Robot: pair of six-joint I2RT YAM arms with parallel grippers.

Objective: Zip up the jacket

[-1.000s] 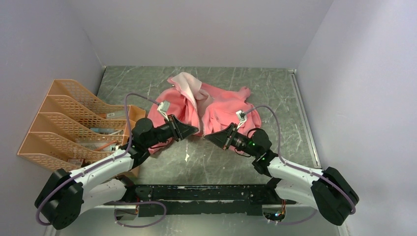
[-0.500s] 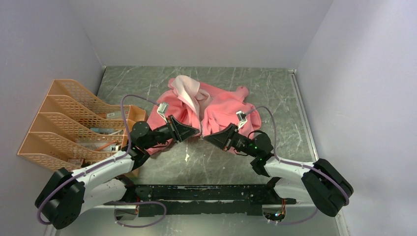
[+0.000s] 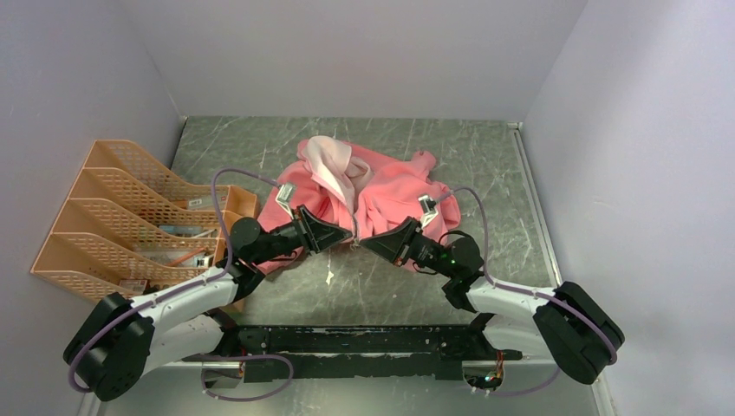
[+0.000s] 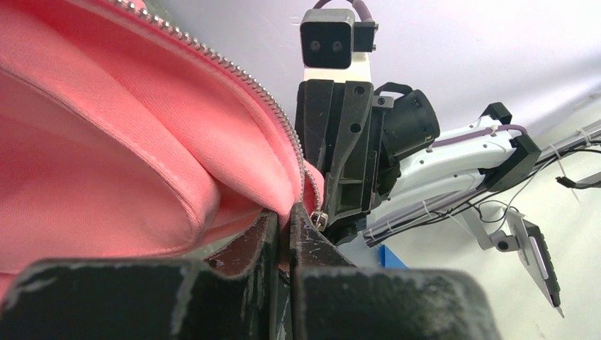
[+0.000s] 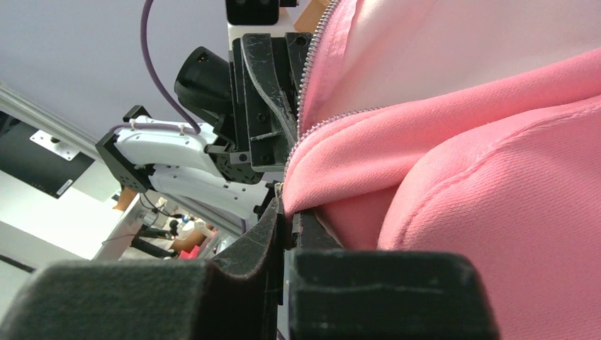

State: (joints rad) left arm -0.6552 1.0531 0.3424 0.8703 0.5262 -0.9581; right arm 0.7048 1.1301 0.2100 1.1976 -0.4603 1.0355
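Note:
The salmon-pink jacket lies bunched at mid-table, its paler lining folded out on top. My left gripper is shut on the bottom hem of the jacket's left front edge. My right gripper is shut on the bottom of the right front edge, tip to tip with the left. In the left wrist view the metal zipper teeth run down to the small slider beside my shut left gripper. In the right wrist view pink fabric is pinched in my shut right gripper.
An orange plastic file rack with papers stands at the table's left, close to my left arm. Grey walls enclose the marbled table. A black rail runs along the near edge.
Both grippers have barely moved, still holding the two bottom front edges of the jacket together at the centre. Both stay shut.

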